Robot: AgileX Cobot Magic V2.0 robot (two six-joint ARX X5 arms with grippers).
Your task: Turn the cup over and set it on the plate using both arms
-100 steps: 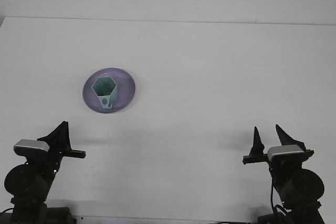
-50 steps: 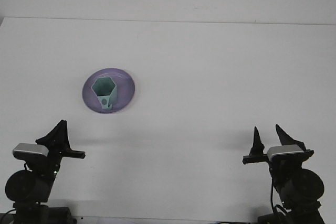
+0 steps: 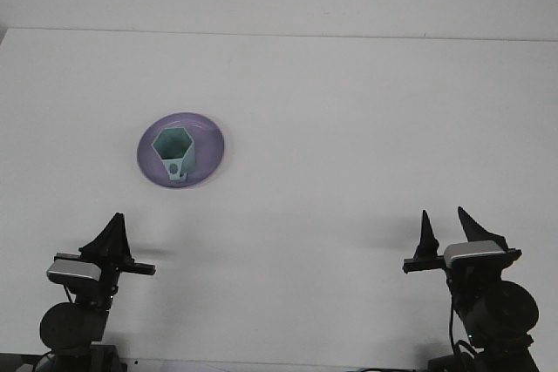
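Front view: teal hexagonal cup (image 3: 174, 152) sits upright, mouth up, on the purple plate (image 3: 212, 151) at the left-centre of the white bench (image 3: 349, 128), handle toward the robot. Left gripper (image 3: 113, 234) low at the near-left edge, well apart from the plate, holding nothing; its jaws are shut. Right gripper (image 3: 445, 229) low at near-right, jaws spread, empty.

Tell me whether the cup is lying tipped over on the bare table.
No: the teal cup stands mouth-up on the purple plate, its hexagonal opening facing the camera.
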